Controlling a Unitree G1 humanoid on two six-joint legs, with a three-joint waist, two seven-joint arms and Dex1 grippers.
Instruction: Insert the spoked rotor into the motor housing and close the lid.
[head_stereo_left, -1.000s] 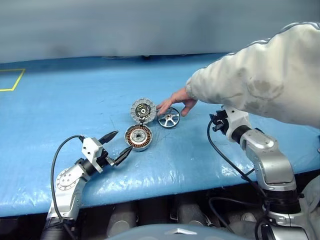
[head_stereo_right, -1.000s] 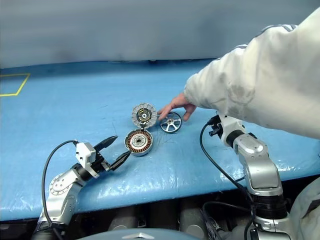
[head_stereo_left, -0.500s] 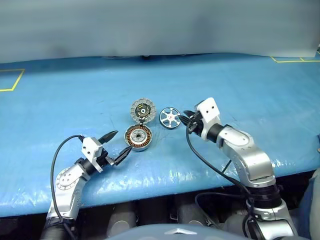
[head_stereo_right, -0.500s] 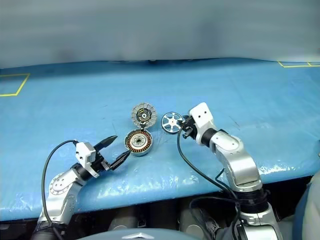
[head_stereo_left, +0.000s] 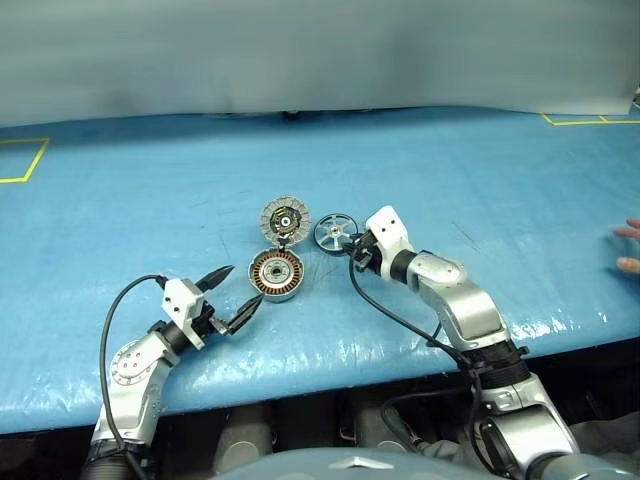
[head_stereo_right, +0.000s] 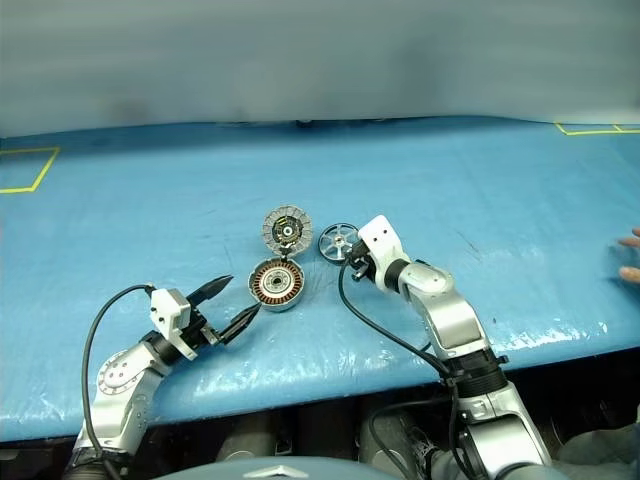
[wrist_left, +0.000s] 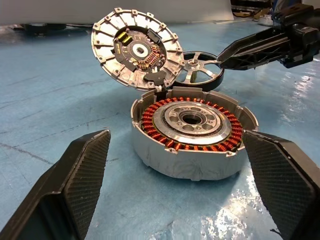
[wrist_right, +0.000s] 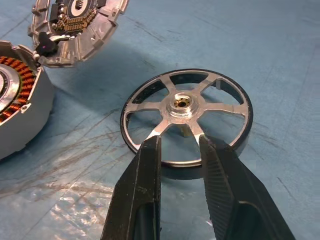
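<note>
On the blue mat (head_stereo_left: 480, 180) lies the spoked rotor (wrist_right: 186, 114), silver-spoked, dark-rimmed; right gripper (wrist_right: 179, 142) narrowly parted, holding nothing; left gripper (head_stereo_left: 232, 293) spread wide.

On the counter (head_stereo_left: 150, 190), the motor housing (head_stereo_left: 277, 274) sits nearest, its lid (head_stereo_left: 285, 219) propped up behind it. The spoked rotor (head_stereo_left: 335, 234) lies just right of the lid. The left end effector (head_stereo_left: 232, 294) flanks the housing; the right end effector (head_stereo_left: 357, 246) meets the rotor's near rim.

arms: silver-grey metal segments, round joint caps
wrists: white blocky housings
cables: black, looping along each arm
left gripper (head_stereo_left: 229, 297): two black pointed fingers (wrist_left: 75, 175), cross-hatched inner pads
</note>
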